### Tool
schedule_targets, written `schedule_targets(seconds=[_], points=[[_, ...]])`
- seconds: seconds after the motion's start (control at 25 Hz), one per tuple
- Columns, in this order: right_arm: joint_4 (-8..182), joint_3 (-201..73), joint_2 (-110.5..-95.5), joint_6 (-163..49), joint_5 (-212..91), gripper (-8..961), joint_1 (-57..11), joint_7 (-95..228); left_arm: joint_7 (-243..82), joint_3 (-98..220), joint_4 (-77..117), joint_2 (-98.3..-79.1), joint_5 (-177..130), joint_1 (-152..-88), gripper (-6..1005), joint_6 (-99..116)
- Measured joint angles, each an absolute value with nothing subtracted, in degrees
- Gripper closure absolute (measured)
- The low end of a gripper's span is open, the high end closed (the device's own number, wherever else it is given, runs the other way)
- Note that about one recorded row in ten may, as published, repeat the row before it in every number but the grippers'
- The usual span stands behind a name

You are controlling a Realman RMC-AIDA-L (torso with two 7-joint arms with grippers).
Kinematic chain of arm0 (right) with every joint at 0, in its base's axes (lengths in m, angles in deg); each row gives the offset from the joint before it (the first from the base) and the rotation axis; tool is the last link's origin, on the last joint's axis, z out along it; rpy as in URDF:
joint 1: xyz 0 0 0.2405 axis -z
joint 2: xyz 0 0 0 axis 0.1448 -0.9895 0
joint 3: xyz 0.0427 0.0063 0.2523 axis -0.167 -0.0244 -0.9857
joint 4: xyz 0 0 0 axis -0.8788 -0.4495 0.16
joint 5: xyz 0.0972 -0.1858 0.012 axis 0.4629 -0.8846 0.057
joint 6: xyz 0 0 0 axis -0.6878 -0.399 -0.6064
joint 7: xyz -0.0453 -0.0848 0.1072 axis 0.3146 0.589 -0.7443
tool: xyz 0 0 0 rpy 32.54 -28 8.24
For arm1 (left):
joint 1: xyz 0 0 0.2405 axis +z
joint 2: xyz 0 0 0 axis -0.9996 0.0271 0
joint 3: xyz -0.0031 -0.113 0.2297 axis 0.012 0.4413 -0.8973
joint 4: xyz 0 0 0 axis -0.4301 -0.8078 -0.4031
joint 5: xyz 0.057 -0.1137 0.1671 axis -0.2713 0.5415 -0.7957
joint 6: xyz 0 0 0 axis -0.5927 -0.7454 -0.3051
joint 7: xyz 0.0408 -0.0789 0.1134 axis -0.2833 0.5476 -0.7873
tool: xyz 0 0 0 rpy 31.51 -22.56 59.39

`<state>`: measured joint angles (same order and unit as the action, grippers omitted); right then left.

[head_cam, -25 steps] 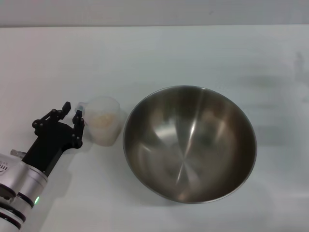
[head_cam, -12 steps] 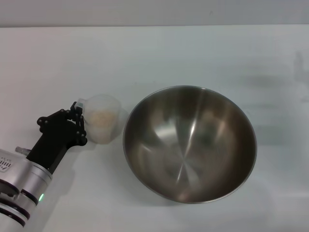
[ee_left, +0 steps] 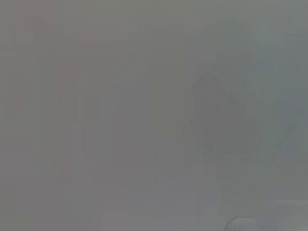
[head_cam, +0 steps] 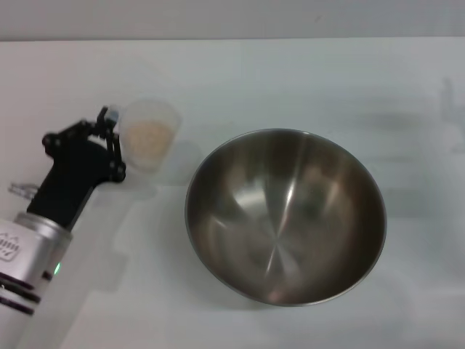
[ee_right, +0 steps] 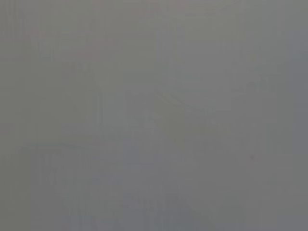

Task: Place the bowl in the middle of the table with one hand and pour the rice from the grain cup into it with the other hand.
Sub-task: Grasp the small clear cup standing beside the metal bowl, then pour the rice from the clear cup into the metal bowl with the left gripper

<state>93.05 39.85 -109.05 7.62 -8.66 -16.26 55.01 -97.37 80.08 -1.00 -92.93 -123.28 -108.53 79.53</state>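
In the head view the steel bowl (head_cam: 285,216) stands empty on the white table (head_cam: 290,80), a little right of centre. My left gripper (head_cam: 110,139) is shut on the handle side of the translucent grain cup (head_cam: 148,134) and holds it lifted above the table, left of the bowl and a little farther back. The cup is upright with pale rice (head_cam: 148,138) inside. Its shadow falls on the table beside the bowl. The right gripper is out of view. Both wrist views show only grey.
Bare white tabletop surrounds the bowl on all sides. The table's far edge (head_cam: 232,38) runs along the top of the head view.
My left gripper closed on the grain cup at the table, then lifted it up and away from the bowl's rim. The bowl has not moved.
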Motion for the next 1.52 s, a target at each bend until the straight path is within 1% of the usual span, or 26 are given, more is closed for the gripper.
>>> schedule_targets(seconds=[0.08, 0.2, 0.28, 0.4, 1.52], points=[[93.1, 39.9, -109.03, 7.6, -8.7, 505, -16.5, 55.0, -106.0, 79.4, -0.4, -92.96, -124.7, -110.6, 973, 83.6], [93.0, 39.9, -108.91, 7.6, -8.7, 505, -16.7, 55.0, -109.8, 79.3, -0.2, -92.98, -126.5, -111.1, 972, 85.2], [92.8, 39.8, -108.72, 7.6, -8.7, 505, -17.2, 55.3, -122.7, 79.2, -0.2, -92.98, -133.8, -112.0, 972, 89.7], [92.7, 39.5, -108.63, 7.3, -8.7, 505, -17.5, 55.4, -129.7, 79.2, -0.6, -92.98, -137.8, -112.4, 972, 90.7], [92.3, 39.3, -108.03, 5.2, -8.7, 506, -19.0, 55.7, -178.6, 73.7, -1.0, -92.98, -148.0, -114.9, 974, 87.2]])
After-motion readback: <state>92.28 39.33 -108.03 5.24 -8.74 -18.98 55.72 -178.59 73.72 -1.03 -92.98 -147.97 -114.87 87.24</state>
